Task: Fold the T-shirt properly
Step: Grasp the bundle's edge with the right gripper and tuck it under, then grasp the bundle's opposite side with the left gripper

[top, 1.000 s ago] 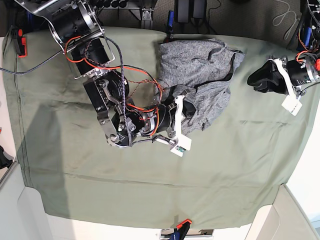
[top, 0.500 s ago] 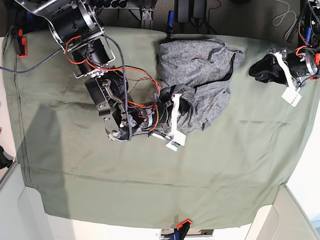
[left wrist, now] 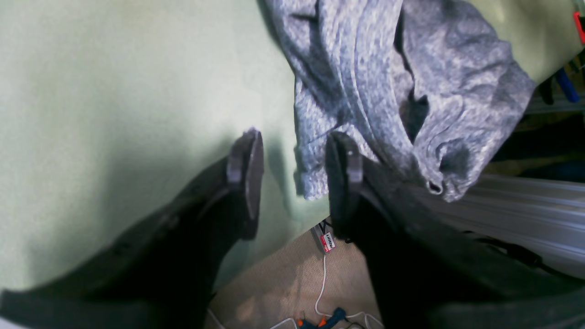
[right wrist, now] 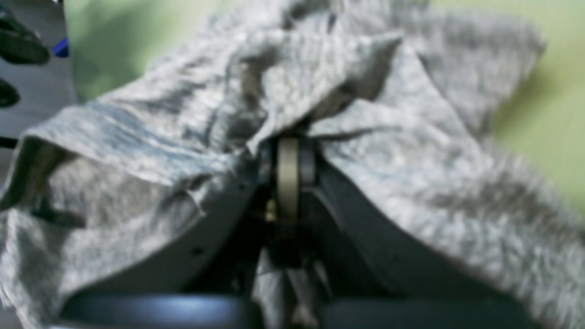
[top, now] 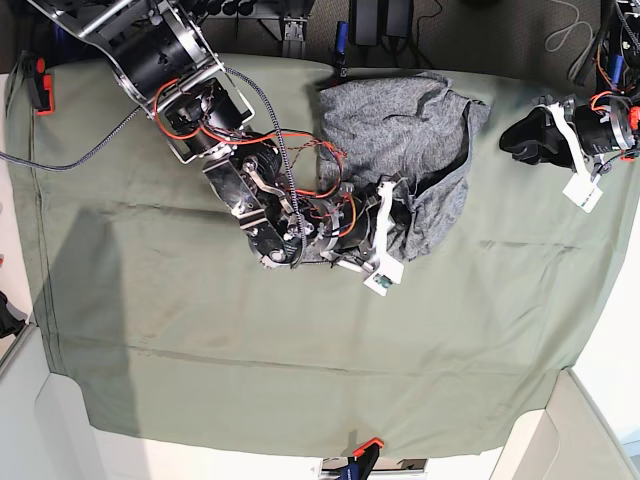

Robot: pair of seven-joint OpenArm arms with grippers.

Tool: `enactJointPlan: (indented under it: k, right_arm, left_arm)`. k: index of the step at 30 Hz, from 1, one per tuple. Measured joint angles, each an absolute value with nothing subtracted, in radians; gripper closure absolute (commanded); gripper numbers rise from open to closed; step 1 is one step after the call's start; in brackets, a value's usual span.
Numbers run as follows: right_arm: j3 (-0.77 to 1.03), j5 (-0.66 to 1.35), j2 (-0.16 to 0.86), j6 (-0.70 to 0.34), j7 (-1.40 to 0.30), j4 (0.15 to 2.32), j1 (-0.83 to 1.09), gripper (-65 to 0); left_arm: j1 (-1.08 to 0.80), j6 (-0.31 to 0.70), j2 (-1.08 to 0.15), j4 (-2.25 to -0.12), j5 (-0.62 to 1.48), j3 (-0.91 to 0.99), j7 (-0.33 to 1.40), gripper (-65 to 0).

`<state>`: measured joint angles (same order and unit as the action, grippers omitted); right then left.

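Since one second ago my right arm has swung toward the far edge and the right side of the counter, and it has dragged the lower flap of the T-shirt (top: 400, 135) along, but the garment is now no more bunched than before; my left arm has pulled back a little toward the far right corner. The T-shirt lies crumpled near the middle of the far edge, on the olive-green cloth sheet (top: 200, 340) that covers the whole counter. I judge it light, thin and very soft: it will sag, stretch and slip into new wrinkles, so a hem or a shoulder seam is the better place to take hold, not the loose middle. My right gripper (top: 385, 228) is closed on a fold of the shirt; in the right wrist view the fabric drapes over both fingers. My left gripper (left wrist: 292, 173) is open and holds nothing, just beside a corner of the shirt.
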<state>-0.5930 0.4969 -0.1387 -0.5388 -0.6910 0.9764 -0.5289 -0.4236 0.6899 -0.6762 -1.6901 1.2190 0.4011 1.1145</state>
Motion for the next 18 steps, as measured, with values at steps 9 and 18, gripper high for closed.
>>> enactJointPlan:
  k: [9, 18]
  right_arm:
    - [-0.604, 0.500, -0.141, -0.539, -0.527, 0.978, -0.663, 0.0]
    - [-0.600, 0.392, -0.141, -0.537, -0.495, 0.980, -0.725, 0.0]
  left_arm:
    - [-0.443, 0.690, -0.675, -1.690, 1.193, 0.401, 1.114, -24.9]
    - [-0.474, 0.690, -0.676, -1.695, 1.195, 0.401, 1.115, -9.3]
